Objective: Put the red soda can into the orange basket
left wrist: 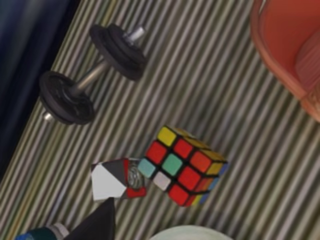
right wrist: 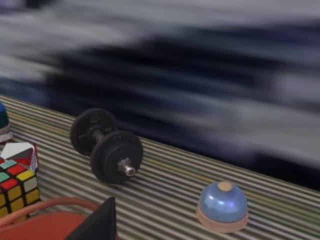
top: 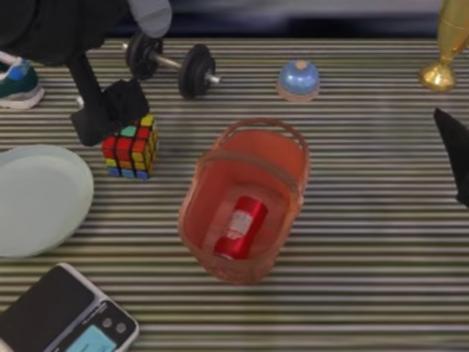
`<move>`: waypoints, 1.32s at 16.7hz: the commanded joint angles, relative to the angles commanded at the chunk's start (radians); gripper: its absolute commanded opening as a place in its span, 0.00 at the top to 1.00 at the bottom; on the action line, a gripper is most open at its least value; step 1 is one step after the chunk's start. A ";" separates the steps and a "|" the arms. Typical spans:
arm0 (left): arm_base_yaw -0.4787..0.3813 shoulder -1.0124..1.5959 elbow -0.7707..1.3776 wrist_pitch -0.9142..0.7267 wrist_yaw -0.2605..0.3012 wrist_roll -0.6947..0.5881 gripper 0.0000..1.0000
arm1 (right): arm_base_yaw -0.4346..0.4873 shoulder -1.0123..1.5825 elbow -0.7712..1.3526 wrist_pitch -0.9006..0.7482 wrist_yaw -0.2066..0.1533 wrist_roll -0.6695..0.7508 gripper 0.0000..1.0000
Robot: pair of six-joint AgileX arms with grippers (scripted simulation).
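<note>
In the middle of the table, the red soda can (top: 239,226) lies on its side inside the orange basket (top: 290,146); I see my left gripper (top: 110,111) at far left, above the puzzle cube (top: 131,146), just left of the dumbbell (top: 172,66); I cannot tell its finger state; my right arm (top: 453,150) sits at the right edge, its fingers likewise undeterminable.

One red soda can (top: 240,226), one orange ribbed plastic basket (top: 196,192), one multicoloured puzzle cube (top: 131,147), one black iron dumbbell (top: 173,64), one blue domed bell (top: 298,79), one pale green round plate (top: 37,198).
</note>
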State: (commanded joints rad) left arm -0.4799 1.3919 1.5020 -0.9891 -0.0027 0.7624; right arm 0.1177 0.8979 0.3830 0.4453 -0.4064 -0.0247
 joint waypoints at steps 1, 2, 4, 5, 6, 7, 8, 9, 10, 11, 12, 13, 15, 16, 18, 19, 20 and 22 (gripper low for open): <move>-0.025 0.085 0.104 -0.042 -0.005 0.051 0.00 | -0.013 -0.103 -0.051 -0.053 0.047 0.001 0.00; -0.050 0.170 0.202 -0.085 -0.009 0.100 0.00 | -0.024 -0.197 -0.096 -0.101 0.090 0.002 0.00; -0.095 0.337 0.372 -0.171 -0.013 0.190 0.00 | -0.045 -0.378 -0.179 -0.193 0.171 0.006 0.00; -0.115 0.417 0.442 -0.214 -0.013 0.230 0.00 | -0.055 -0.462 -0.216 -0.235 0.209 0.008 0.00; -0.134 0.494 0.503 -0.257 -0.012 0.268 0.00 | -0.064 -0.542 -0.250 -0.275 0.245 0.010 0.00; -0.151 0.568 0.555 -0.299 -0.011 0.302 0.00 | -0.073 -0.615 -0.280 -0.312 0.278 0.012 0.00; -0.166 0.638 0.597 -0.339 -0.009 0.332 0.00 | -0.081 -0.683 -0.308 -0.345 0.309 0.014 0.00; -0.178 0.700 0.629 -0.377 -0.006 0.358 0.00 | -0.088 -0.740 -0.330 -0.373 0.335 0.017 0.00; -0.189 0.754 0.652 -0.412 -0.003 0.380 0.00 | -0.094 -0.789 -0.348 -0.396 0.357 0.019 0.00; -0.198 0.800 0.669 -0.442 0.000 0.398 0.00 | -0.099 -0.830 -0.362 -0.415 0.375 0.021 0.00; -0.205 0.836 0.681 -0.469 0.003 0.413 0.00 | -0.103 -0.861 -0.372 -0.429 0.390 0.022 0.00; -0.210 0.862 0.687 -0.488 0.005 0.424 0.00 | -0.106 -0.884 -0.379 -0.439 0.400 0.024 0.00; -0.214 0.879 0.690 -0.502 0.006 0.431 0.00 | -0.108 -0.898 -0.383 -0.445 0.406 0.025 0.00; -0.214 0.879 0.690 -0.502 0.006 0.431 0.00 | -0.108 -0.898 -0.383 -0.445 0.406 0.025 0.00; -0.214 0.879 0.690 -0.502 0.006 0.431 0.00 | -0.108 -0.898 -0.383 -0.445 0.406 0.025 0.00; -0.209 0.879 0.688 -0.500 0.005 0.430 0.00 | -0.108 -0.898 -0.383 -0.445 0.406 0.025 0.00; -0.210 0.879 0.684 -0.497 0.006 0.430 0.00 | -0.108 -0.898 -0.383 -0.445 0.406 0.025 0.00; -0.212 0.874 0.653 -0.470 0.006 0.432 0.00 | -0.108 -0.898 -0.383 -0.445 0.406 0.025 0.00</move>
State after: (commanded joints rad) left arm -0.6922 2.2663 2.1553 -1.4593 0.0035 1.1946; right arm 0.0100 0.0000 0.0000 0.0000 0.0000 0.0000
